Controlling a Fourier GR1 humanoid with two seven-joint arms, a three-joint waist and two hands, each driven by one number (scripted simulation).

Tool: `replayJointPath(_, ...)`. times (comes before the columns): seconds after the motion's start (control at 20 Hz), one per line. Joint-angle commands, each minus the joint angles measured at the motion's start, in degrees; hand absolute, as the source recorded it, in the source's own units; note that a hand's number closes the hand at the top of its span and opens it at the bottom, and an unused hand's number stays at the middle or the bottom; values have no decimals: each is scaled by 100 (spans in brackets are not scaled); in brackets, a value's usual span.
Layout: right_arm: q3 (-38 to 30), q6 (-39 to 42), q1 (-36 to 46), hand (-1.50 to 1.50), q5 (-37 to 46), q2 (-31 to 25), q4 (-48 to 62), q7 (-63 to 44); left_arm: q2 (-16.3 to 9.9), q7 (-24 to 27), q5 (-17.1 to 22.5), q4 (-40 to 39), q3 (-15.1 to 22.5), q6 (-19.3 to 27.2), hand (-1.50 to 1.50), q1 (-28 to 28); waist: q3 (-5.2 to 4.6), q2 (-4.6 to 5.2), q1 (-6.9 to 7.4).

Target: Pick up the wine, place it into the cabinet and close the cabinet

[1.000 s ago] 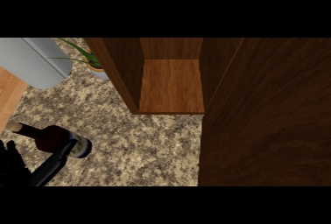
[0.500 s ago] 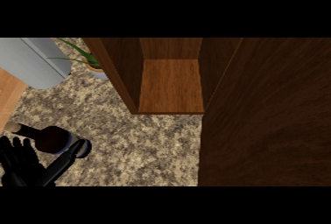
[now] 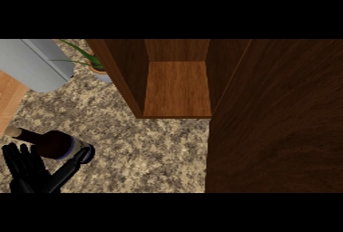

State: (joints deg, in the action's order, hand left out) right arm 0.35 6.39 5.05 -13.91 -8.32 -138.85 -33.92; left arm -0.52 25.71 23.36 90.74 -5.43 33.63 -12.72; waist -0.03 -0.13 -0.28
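The wine bottle [image 3: 52,143], dark brown with a pale band near its base, stands on the speckled counter [image 3: 147,149] at the lower left; its neck points left in this steep view. My left hand [image 3: 28,168] is just below it, fingers straight beside the bottle's left side. Its thumb [image 3: 72,164] stretches up along the right side, near the base band. The hand is open and not curled round the bottle. The wooden cabinet [image 3: 178,88] stands open at the top centre with a bare shelf inside. Its dark door [image 3: 275,118] fills the right side. My right hand is out of view.
A potted green plant [image 3: 99,68] sits against the cabinet's left wall. A grey rounded appliance [image 3: 33,63] lies at the top left, and a light wooden surface [image 3: 9,97] borders the counter's left edge.
My left hand has come in from the left edge towards the bottle, with its fingers now showing beside it. The bottle and cabinet have not moved.
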Motion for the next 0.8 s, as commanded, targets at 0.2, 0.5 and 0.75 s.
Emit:
replayJointPath(0.2, 63, -35, -468, -150, -453, -4, -1311, -539, 50, 503, 222, -808, -136, -108, -150, 322, 1, -6, -35)
replayJointPath(0.5, 78, -54, 16, -150, -98, 149, -458, -107, 49, 692, 481, -1123, 189, -186, -150, 396, 2, 6, 20)
replayJointPath(0.75, -76, 7, -328, -150, -361, 43, -1154, -438, 50, 1179, 610, -2015, -413, -759, -150, 885, -2, 0, -52)
